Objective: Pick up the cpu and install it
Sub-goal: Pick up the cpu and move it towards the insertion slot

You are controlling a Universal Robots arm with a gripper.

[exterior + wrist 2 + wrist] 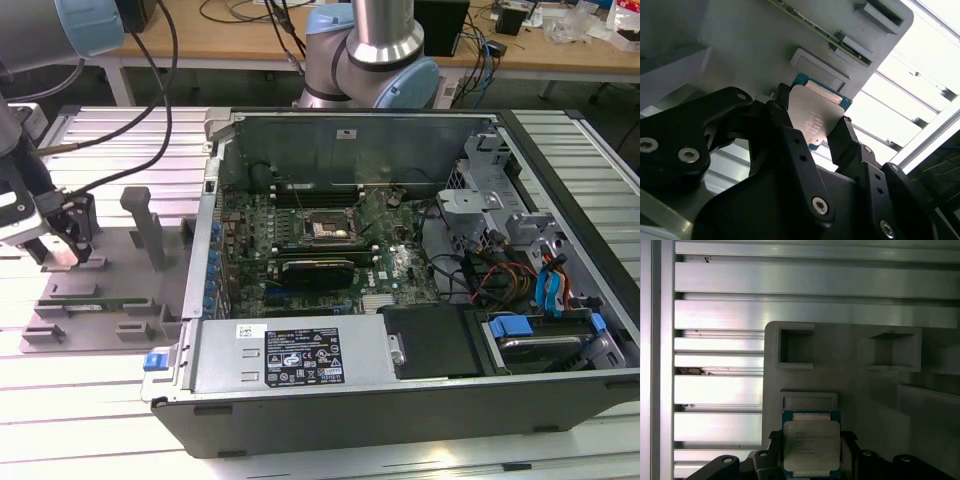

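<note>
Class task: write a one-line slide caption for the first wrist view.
Gripper clasps the cpu at its edges, over a grey tray on a slatted table.

A silvery metal table (90, 420), ribbed with long parallel grooves, carries everything. A flat grey plastic tray (118, 265) with moulded pockets and upright posts lies on it toward the exterior view's left. Just beside the tray, an open computer case (400, 410) lies on its side.
</note>
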